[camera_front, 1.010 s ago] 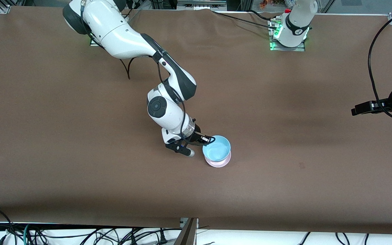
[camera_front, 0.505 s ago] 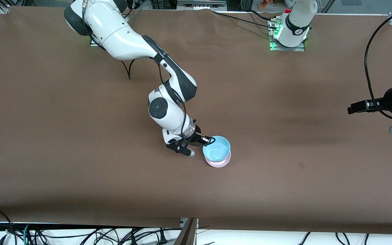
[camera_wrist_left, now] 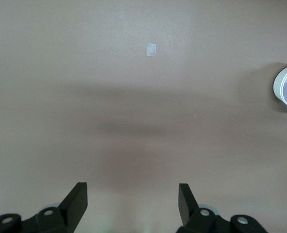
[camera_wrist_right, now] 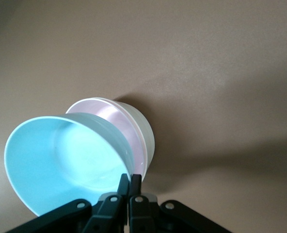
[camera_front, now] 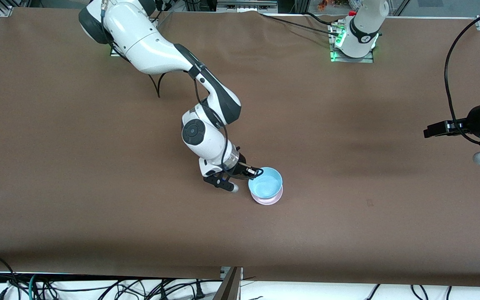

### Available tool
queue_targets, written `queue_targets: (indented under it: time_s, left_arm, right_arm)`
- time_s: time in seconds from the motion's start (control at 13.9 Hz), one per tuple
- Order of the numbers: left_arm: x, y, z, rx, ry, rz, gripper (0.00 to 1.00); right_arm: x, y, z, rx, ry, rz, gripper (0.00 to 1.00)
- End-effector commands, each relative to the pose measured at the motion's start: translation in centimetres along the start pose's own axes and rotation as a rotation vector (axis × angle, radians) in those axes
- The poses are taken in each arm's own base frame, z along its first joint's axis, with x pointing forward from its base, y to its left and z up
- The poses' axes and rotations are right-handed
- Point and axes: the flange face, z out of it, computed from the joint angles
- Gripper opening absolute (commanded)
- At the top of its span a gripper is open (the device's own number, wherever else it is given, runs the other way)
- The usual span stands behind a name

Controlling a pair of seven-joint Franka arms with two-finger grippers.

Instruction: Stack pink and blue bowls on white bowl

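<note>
Front view: the right gripper (camera_front: 251, 171) pinches the blue bowl (camera_front: 266, 184) at its rim's ten o'clock, over the pink bowl (camera_front: 270, 199) mid-table. The left gripper (camera_front: 431, 130) hangs above the table's left-arm end.

Left wrist view: its fingers (camera_wrist_left: 77, 201) spread wide, holding nothing.

Right wrist view: closed fingers (camera_wrist_right: 129, 187) clamp the blue rim; the pink bowl sits nested in the white bowl (camera_wrist_right: 144, 133)

Sky-blue bowl (camera_wrist_right: 61, 155), pale pink bowl (camera_wrist_right: 119, 124), seemingly white bowl (camera_wrist_right: 143, 128).
</note>
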Motion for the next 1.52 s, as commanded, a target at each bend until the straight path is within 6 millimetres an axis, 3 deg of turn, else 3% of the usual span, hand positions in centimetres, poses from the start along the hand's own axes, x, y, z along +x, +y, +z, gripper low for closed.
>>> queue_targets:
  time_s: [0.0, 0.51, 0.58, 0.65, 1.01, 1.08, 1.23, 1.3, 1.37, 1.44]
  left_arm:
    - [-1.0, -0.1, -0.4, 0.019, 0.015, 0.017, 0.84]
    - [-1.0, -0.1, -0.3, 0.02, 0.012, 0.017, 0.87]
    - [-1.0, -0.1, -0.4, 0.019, 0.013, 0.017, 0.87]
    - [-1.0, -0.1, -0.3, 0.02, 0.012, 0.017, 0.87]
    - [-1.0, -0.1, -0.4, 0.018, 0.013, 0.017, 0.88]
    - [-1.0, -0.1, -0.4, 0.018, 0.013, 0.017, 0.88]
    - [-1.0, -0.1, -0.4, 0.018, 0.013, 0.017, 0.89]
    - [-1.0, -0.1, -0.4, 0.018, 0.013, 0.017, 0.89]
    - [-1.0, -0.1, -0.4, 0.018, 0.013, 0.017, 0.9]
    - [-0.9, 0.0, -0.4, 0.015, 0.016, 0.017, 0.94]
  right_arm:
    - [0.0, -0.5, 0.5, 0.021, 0.011, 0.008, 0.0]
    - [-0.6, -0.6, 1.0, 0.015, 0.003, 0.002, 0.0]
    - [-0.6, -0.6, 1.0, 0.015, 0.003, 0.002, 0.53]
    - [-0.5, -0.5, 0.9, 0.014, 0.003, 0.0, 0.99]
    - [0.3, 0.3, 0.5, -0.05, -0.035, 0.004, 1.0]
    - [1.1, 0.4, -0.7, -0.065, -0.042, 0.0, 1.0]
    - [4.0, 1.4, -4.4, -0.121, -0.086, -0.041, 1.0]
    - [5.6, 2.1, -7.3, -0.155, -0.123, -0.112, 1.0]
    - [7.8, 3.3, -10.7, -0.179, -0.162, -0.187, 1.0]
    - [9.8, 5.3, -12.7, -0.217, -0.214, -0.268, 1.0]
